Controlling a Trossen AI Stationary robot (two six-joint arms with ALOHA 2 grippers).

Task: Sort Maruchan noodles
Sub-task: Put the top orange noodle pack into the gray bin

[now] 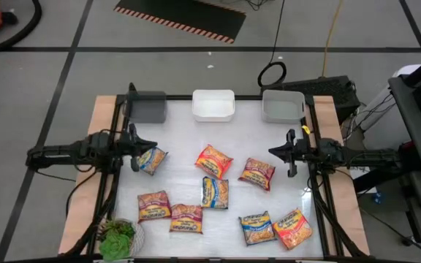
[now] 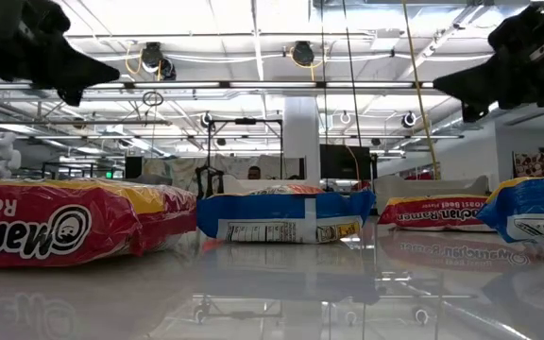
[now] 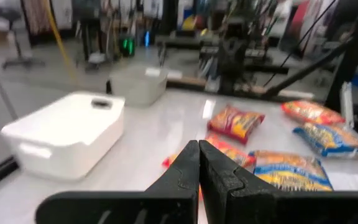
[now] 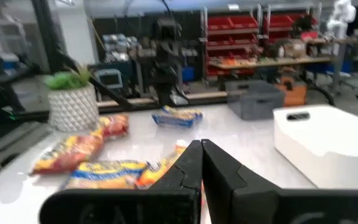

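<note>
Dark fingers pressed together, holding nothing — that is how we see our left gripper (image 1: 136, 140), raised over the table's (image 1: 269, 153) left side just beside a blue packet (image 1: 151, 159). Our right gripper (image 1: 289, 152) is likewise closed and empty, raised at the right side. Between them lie the other packets (image 1: 214, 161) — red, orange and blue ones, scattered flat across the middle and front. Beyond, three bins (image 1: 213, 105) line the far edge; a plant (image 1: 116, 237) sits at the front left corner.
</note>
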